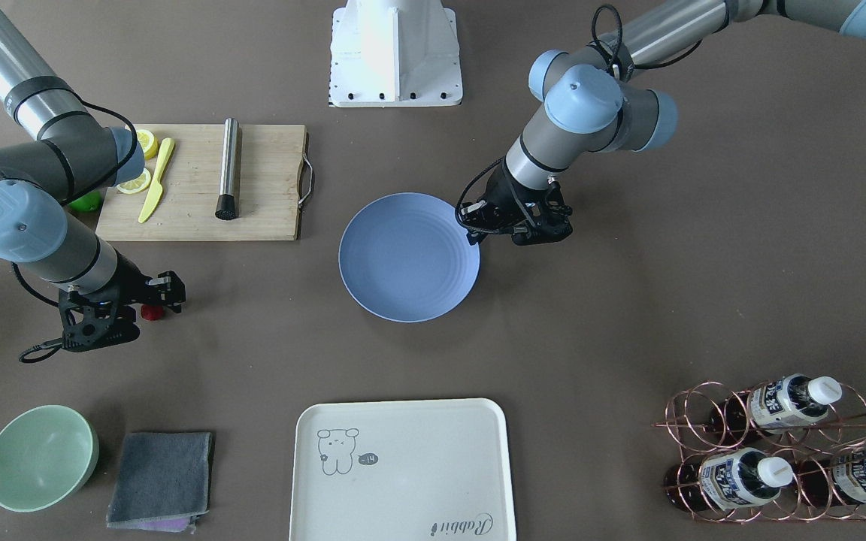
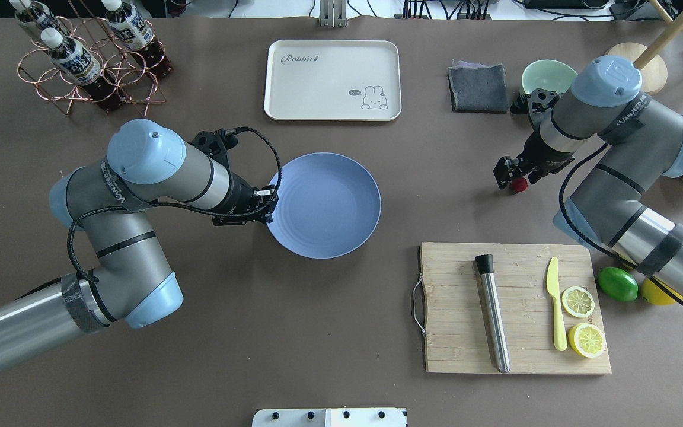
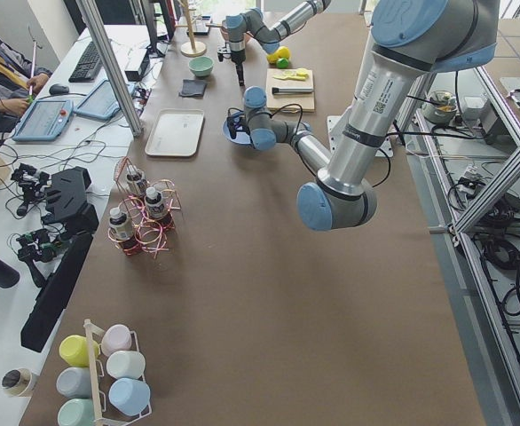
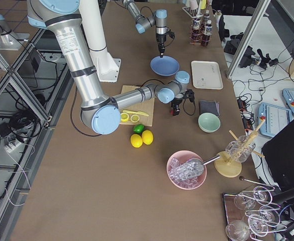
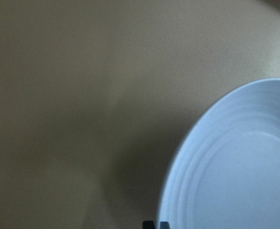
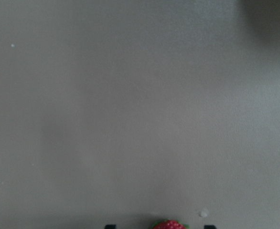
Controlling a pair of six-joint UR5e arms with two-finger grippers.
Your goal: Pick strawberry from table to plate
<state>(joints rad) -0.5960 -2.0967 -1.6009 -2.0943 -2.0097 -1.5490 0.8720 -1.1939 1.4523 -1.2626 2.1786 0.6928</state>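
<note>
Between fingertips of right claw: strawberry, resting on table, barely inside bottom edge of wrist view. Claw spread, straddling berry; contact probably none, view too cropped to be sure. Plate well apart from this claw, across bare table. Left claw closed on plate rim, holding it.

My worries: berry small and round, so off-centre squeeze could roll it or squirt it out. Left claw may crowd drop.

Readable: "Rabbit" on cream tray. Labels on bottles too small.

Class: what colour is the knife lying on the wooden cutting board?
Yellow. The knife shows best in the overhead view.
</note>
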